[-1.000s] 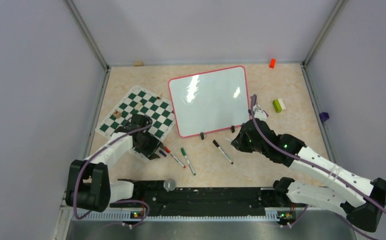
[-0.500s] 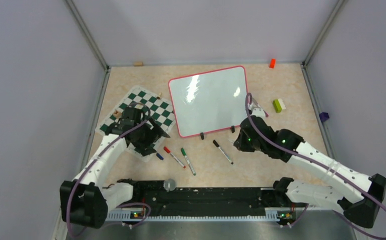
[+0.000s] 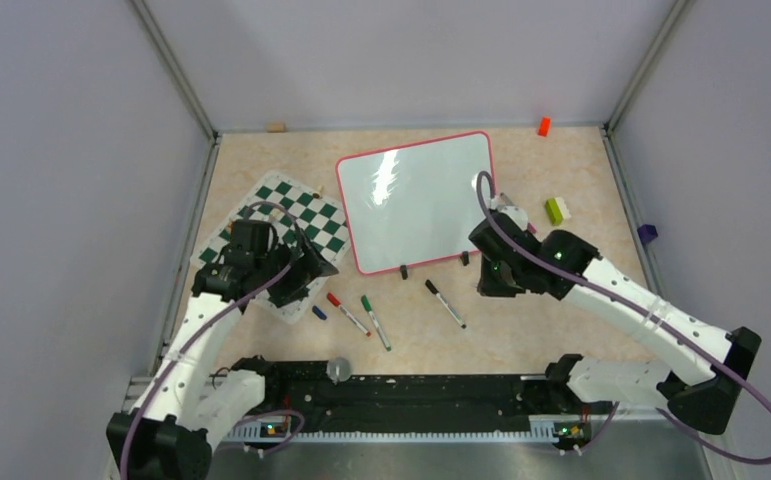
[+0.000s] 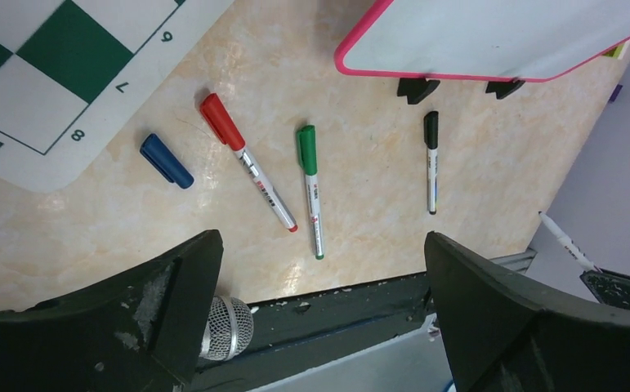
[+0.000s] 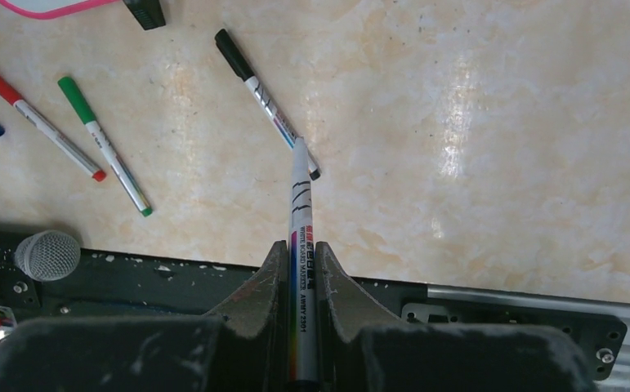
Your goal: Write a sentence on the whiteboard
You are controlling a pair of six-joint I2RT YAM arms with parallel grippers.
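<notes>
The whiteboard [image 3: 416, 200] lies at the back middle of the table, its face bare but for glare; its pink rim and two black clips show in the left wrist view [image 4: 491, 37]. The sentence is not in view. My right gripper [image 3: 491, 275] hangs just off the board's near right corner, shut on an uncapped white marker [image 5: 301, 237]. The marker's tip hovers above a black marker [image 5: 266, 102] on the table. My left gripper [image 3: 306, 268] is wide open and holds nothing [image 4: 323, 269], above the chessboard's near corner.
A blue cap [image 4: 166, 160], red marker [image 4: 246, 171], green marker [image 4: 311, 189] and the black marker [image 4: 431, 159] lie in front of the board. The chessboard mat [image 3: 276, 225] is to the left. A green-white block [image 3: 557, 210] and orange block [image 3: 543, 126] lie at the right. A microphone [image 3: 339, 370] sits at the near edge.
My left gripper opened wide, left the blue cap on the table and drew back up. My right arm rose toward the board's near right corner with the marker.
</notes>
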